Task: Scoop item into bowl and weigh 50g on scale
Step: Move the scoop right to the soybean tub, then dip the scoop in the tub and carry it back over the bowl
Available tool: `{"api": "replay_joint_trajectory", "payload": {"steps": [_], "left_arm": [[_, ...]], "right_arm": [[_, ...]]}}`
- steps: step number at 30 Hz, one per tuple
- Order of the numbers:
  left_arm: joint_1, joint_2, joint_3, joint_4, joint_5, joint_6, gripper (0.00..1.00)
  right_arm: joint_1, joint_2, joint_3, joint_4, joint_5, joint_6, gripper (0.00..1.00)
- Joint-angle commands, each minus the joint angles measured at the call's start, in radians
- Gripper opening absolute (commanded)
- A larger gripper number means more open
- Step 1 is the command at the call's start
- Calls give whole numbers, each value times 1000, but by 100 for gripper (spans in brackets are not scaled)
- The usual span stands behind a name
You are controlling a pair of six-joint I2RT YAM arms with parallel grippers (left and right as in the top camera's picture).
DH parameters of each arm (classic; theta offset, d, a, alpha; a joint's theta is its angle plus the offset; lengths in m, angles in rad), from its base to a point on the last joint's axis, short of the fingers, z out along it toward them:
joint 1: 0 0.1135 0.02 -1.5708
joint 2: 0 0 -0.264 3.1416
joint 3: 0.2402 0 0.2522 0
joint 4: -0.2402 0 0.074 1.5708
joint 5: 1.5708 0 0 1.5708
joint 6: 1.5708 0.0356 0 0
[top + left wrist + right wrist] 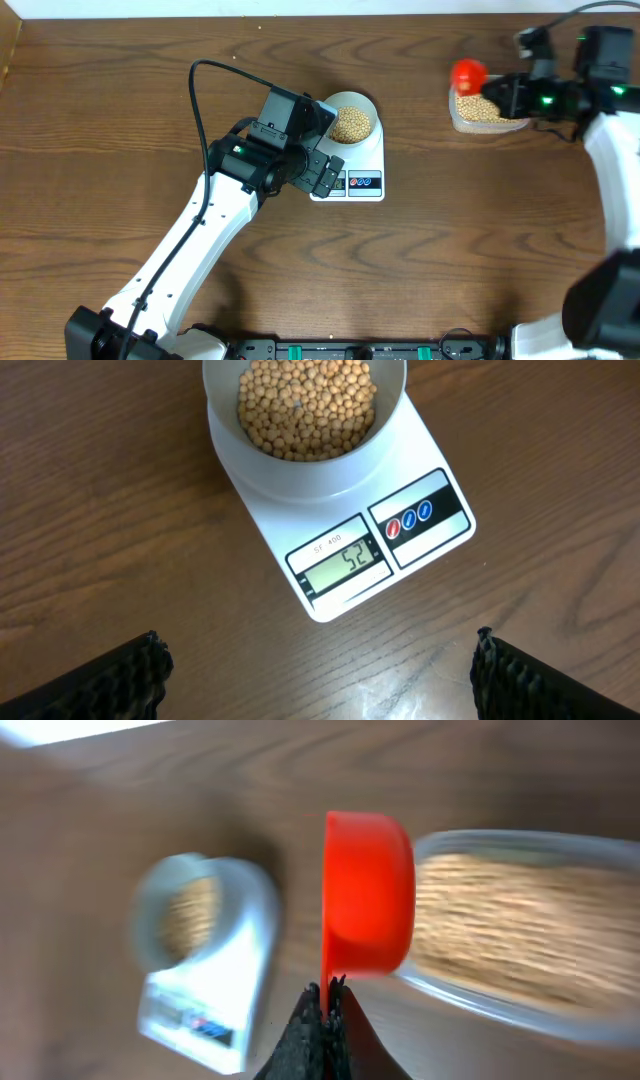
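- Small round pale blue-white bowl point(312, 480) sits on the small white rectangular kitchen scale point(428, 452), straight ahead of the left gripper point(318, 660) and a bit beyond its fingertips. Not touching it.
- The bowl has a good heap of small round tan-yellow beans point(305, 405) in it, so the scooping part looks mostly done to me.
- The grey digital display point(345, 565) faces the left gripper and reads something like 52, as far as I can make out. If that's right we're a hair over target, so what's left is probably taking a few beans out, or calling it close enough.
- The left gripper's fingers are spread wide apart, nothing between them, just hanging over bare table near the display end of the scale.
- The right gripper point(326, 1010) is pinched together on the thin handle of a red plastic measuring scoop point(368, 890), with the cup standing just past its fingertips.
- Beyond the scoop and off to one side is a clear rounded-rectangular plastic tub point(560, 1025) holding plenty more beans. The scale and bowl are well apart from this hand, off to the other side.
- The right wrist view is blurry, so I can't tell whether the scoop is loaded or empty.
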Motion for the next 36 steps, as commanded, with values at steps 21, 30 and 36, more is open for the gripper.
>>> {"api": "replay_joint_trajectory", "payload": {"steps": [21,30,36], "left_arm": [[4,6,1,-3,2,6,98],[4,6,1,-3,2,6,98],[4,6,1,-3,2,6,98]], "right_arm": [[321,-9,12,-56,1166,-21,1],[333,-27,13,17,536,-21,1],[378,-8,12,105,167,-21,1]]}}
